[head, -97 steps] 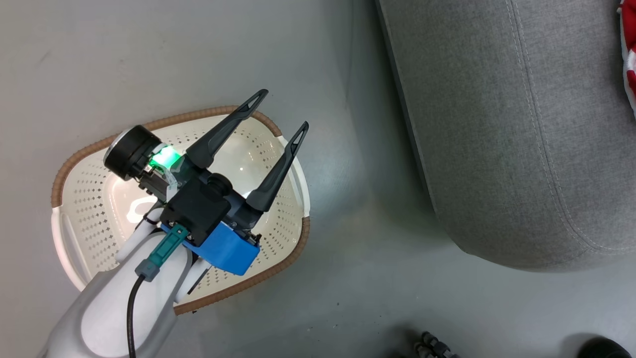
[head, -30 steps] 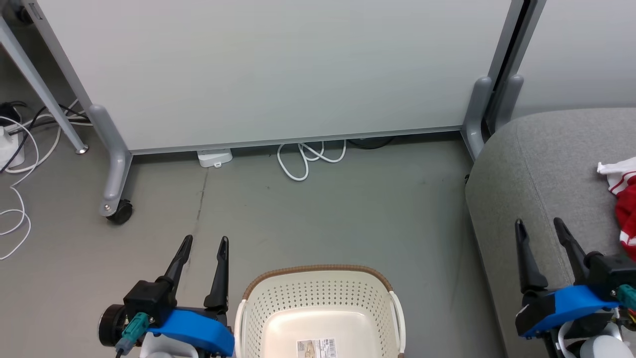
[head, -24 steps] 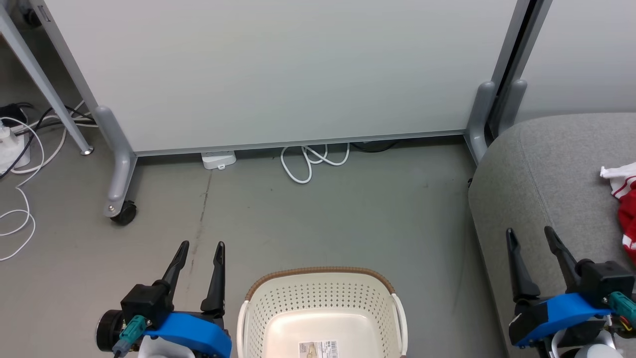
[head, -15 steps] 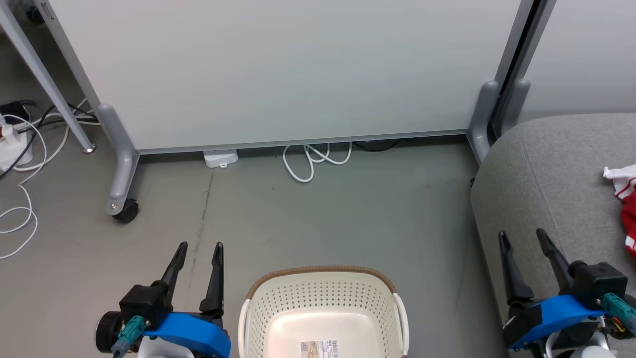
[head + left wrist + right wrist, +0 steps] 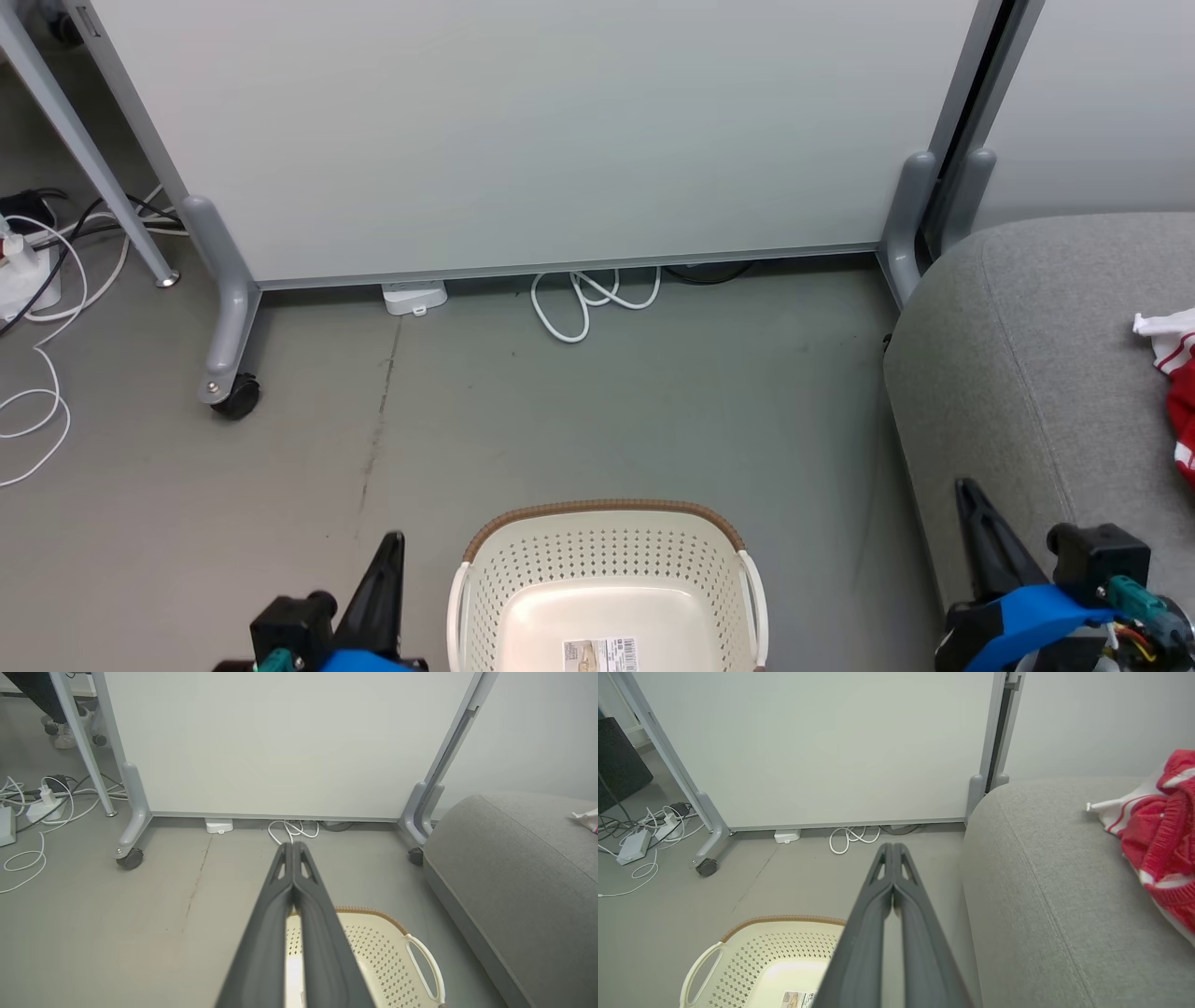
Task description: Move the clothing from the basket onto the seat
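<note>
Left wrist view: left gripper [image 5: 293, 845] just pinched shut, right gripper [image 5: 893, 845] too. Laundry basket [image 5: 607, 505] between them bare, clothing [image 5: 1153, 830] on sofa [image 5: 1041, 896]; looks done.

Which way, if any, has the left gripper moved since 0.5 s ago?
Yes. The left gripper pulled back down the head view: its tips were above the brown far rim of the basket, now below it. It also shut.

A printed label [image 5: 597, 653] lay on the floor of the basket [image 5: 602, 510]. Its print was too small to make out.
</note>
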Robot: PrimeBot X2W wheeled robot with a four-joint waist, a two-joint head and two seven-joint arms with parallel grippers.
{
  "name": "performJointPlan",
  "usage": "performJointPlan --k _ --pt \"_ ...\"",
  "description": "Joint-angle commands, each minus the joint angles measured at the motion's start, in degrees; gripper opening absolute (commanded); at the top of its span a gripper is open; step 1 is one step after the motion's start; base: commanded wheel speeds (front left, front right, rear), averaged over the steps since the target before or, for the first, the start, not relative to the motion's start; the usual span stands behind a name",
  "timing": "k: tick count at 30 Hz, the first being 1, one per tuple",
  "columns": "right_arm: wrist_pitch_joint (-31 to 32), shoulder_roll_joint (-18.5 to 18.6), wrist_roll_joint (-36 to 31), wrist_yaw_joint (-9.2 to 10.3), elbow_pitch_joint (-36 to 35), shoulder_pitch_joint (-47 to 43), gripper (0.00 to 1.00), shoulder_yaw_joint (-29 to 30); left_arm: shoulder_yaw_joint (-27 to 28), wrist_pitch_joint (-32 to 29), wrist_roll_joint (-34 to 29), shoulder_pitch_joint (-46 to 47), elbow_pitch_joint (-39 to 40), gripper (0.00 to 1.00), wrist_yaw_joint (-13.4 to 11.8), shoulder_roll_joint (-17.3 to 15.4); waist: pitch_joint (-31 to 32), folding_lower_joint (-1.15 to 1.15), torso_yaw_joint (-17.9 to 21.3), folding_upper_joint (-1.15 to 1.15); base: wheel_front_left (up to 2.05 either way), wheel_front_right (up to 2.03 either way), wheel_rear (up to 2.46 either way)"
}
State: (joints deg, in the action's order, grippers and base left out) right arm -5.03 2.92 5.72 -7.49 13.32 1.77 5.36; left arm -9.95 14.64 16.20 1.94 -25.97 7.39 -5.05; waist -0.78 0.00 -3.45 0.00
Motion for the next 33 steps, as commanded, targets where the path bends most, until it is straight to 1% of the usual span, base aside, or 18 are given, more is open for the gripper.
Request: performJointPlan --k 1,3,18,33 --pt "0.02 -0.03 0.09 0.0 0.56 -0.16 0.0 0.02 -0.01 -0.02 0.1 -0.5 -0.42 0.0 0.0 0.06 0.0 0.0 0.0 0.0 0.0 0.0 0.0" --pt "0.19 -0.04 0.91 0.0 0.81 -0.12 0.0 0.09 0.13 -0.22 0.86 -0.62 -0.47 0.0 0.0 0.08 0.01 0.0 0.02 0.0 0.0 0.0 0.0" --pt "2.47 -0.03 17.92 0.0 0.68 0.89 0.0 0.33 3.31 -4.29 15.87 0.51 2.09 0.0 0.02 0.42 0.08 0.0 0.44 0.0 0.0 0.0 0.0" --pt "4.34 -0.02 32.26 0.0 0.58 1.77 0.0 0.49 6.02 -7.76 28.48 1.43 4.22 0.0 0.04 0.72 0.15 0.0 0.85 0.0 0.0 0.0 0.0"
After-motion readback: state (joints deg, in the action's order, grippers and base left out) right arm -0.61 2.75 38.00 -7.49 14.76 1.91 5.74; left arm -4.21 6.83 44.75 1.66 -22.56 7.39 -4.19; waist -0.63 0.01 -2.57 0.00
